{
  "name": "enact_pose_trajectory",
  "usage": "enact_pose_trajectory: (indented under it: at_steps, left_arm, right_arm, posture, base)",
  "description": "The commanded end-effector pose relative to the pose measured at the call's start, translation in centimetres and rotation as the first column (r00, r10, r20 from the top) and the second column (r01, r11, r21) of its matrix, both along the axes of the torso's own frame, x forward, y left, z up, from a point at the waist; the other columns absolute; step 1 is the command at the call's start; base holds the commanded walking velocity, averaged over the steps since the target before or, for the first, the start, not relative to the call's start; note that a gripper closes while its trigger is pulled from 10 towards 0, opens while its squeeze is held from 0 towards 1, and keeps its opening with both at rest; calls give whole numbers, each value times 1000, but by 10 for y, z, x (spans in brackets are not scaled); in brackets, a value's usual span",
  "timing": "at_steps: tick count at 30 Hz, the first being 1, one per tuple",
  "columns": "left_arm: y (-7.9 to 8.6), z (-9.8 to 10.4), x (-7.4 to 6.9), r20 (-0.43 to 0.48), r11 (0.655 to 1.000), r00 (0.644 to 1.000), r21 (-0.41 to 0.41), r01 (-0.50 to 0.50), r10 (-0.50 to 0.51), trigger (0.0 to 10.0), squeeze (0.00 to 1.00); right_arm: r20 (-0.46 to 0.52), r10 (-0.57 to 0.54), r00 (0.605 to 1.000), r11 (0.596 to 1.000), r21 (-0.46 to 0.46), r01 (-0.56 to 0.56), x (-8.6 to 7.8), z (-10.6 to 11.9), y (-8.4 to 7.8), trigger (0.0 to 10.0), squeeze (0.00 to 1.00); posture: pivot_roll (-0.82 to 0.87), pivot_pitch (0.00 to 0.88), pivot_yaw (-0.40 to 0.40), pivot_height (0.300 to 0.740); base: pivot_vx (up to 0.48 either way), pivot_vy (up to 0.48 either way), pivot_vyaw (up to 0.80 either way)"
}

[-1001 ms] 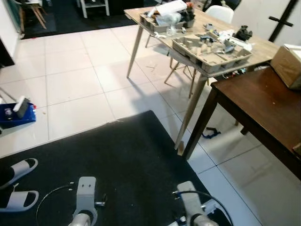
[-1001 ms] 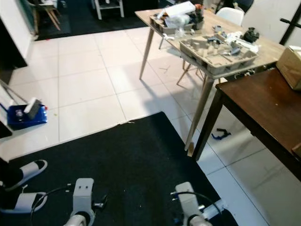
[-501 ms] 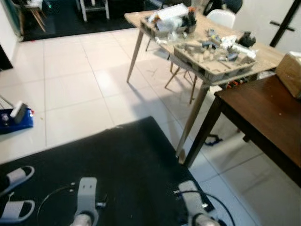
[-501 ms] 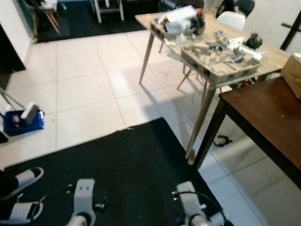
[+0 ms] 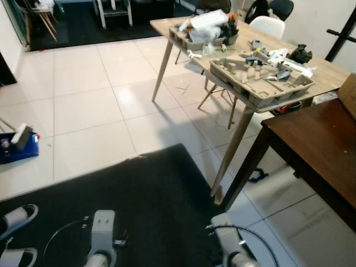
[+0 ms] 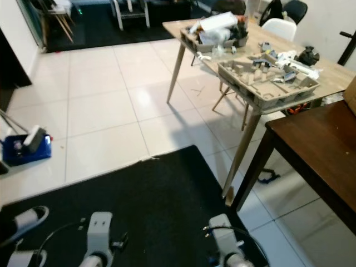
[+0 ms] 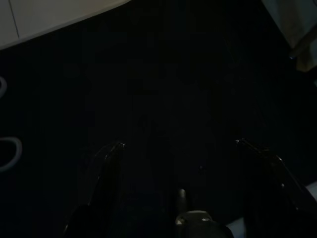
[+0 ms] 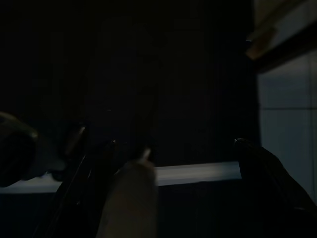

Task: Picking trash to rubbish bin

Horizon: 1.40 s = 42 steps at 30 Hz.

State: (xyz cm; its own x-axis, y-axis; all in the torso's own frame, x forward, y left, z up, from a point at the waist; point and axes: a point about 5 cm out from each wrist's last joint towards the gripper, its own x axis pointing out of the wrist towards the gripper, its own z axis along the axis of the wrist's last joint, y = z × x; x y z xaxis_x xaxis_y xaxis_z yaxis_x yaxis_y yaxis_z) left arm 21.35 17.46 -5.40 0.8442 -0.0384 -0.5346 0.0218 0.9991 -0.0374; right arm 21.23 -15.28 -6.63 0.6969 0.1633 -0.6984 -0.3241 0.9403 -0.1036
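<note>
Both arms hang idle low over a black rug (image 5: 150, 194): the left arm (image 5: 102, 236) and the right arm (image 5: 227, 247). In the dark left wrist view my left gripper (image 7: 178, 146) is open over the rug, nothing between its fingers. My right gripper (image 8: 173, 144) is also open over the rug, near the rug's edge and pale tiles. Small pale scraps (image 5: 183, 87) lie on the white tiles beside the light wooden table (image 5: 328, 65). Cardboard trays (image 5: 261, 78) full of clutter sit on that table.
A dark brown table (image 5: 317, 144) stands close on the right, its leg next to the light table's leg. A blue box (image 5: 16, 146) sits on the tiles at left. White slippers (image 5: 19, 214) lie on the rug's left. A small dark item (image 5: 257, 177) lies under the tables.
The camera has moved: the slippers have slid toward the bottom left corner and the tables sit lower in the picture. Both arms hang as before.
</note>
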Motion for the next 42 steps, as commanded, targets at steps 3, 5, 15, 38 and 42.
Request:
enact_pose_trajectory:
  at_steps: [3, 5, 15, 38, 42]
  left_arm:
    - [1, -3, -5, -19, 1000, 1000, 7, 4, -4, 10000, 0]
    - [1, -3, -5, -20, 1000, 1000, 7, 4, -4, 10000, 0]
    - [2, -3, -5, -17, 1000, 1000, 5, 4, -4, 10000, 0]
    - [2, -3, -5, -16, 1000, 1000, 3, 6, -6, 10000, 0]
    - [2, -3, -5, -15, 1000, 1000, 2, 5, -5, 10000, 0]
  right_arm:
    - [-13, -8, 1000, 1000, -15, 8, -4, -2, -7, 10000, 0]
    - [-13, -6, 1000, 1000, -16, 6, -4, -2, -7, 10000, 0]
    - [-11, -3, 1000, 1000, -15, 3, -3, -2, -6, 10000, 0]
    - [-11, 0, 1000, 1000, -15, 0, -3, -2, -6, 10000, 0]
    - [-11, 0, 1000, 1000, -15, 0, -4, -2, -6, 10000, 0]
  posture:
    - [2, 90, 8, 740]
    - [3, 90, 8, 740]
    - [3, 91, 8, 740]
    - [5, 95, 8, 740]
    - [5, 96, 6, 740]
  base:
    - [274, 0, 0]
    - [277, 0, 0]
    - [292, 0, 0]
    - [357, 0, 0]
    - [366, 0, 0]
